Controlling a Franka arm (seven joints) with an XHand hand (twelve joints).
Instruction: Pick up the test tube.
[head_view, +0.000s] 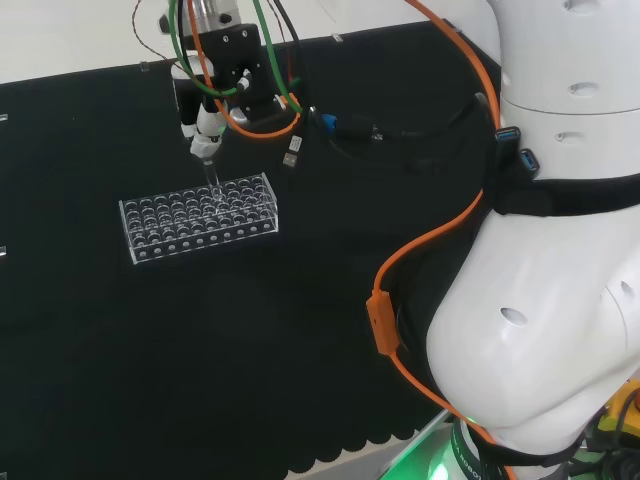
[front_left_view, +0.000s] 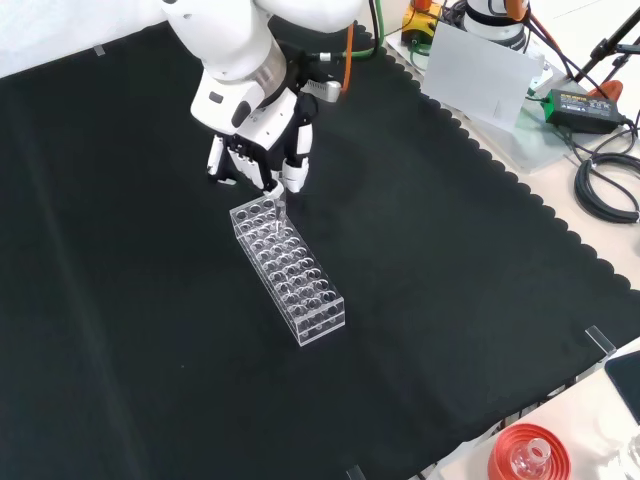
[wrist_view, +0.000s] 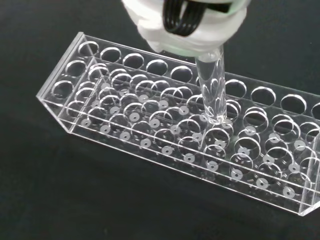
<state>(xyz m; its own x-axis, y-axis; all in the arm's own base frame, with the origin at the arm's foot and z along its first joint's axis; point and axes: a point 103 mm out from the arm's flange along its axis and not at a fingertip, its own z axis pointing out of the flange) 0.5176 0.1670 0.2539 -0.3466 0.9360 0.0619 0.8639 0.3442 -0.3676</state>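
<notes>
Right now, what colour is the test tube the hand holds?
Colourless clear glass or plastic; the tube shows best in the wrist view, under the hand.

I count one clear rack (wrist_view: 165, 135) on the black cloth (front_left_view: 150, 380). I count one test tube (wrist_view: 214, 95), pinched in my one hand (front_left_view: 262, 140) above the rack's holes. One red ribbed ring (front_left_view: 528, 452) sits at the front view's lower edge. The exact number of holes in the rack cannot be determined.
</notes>
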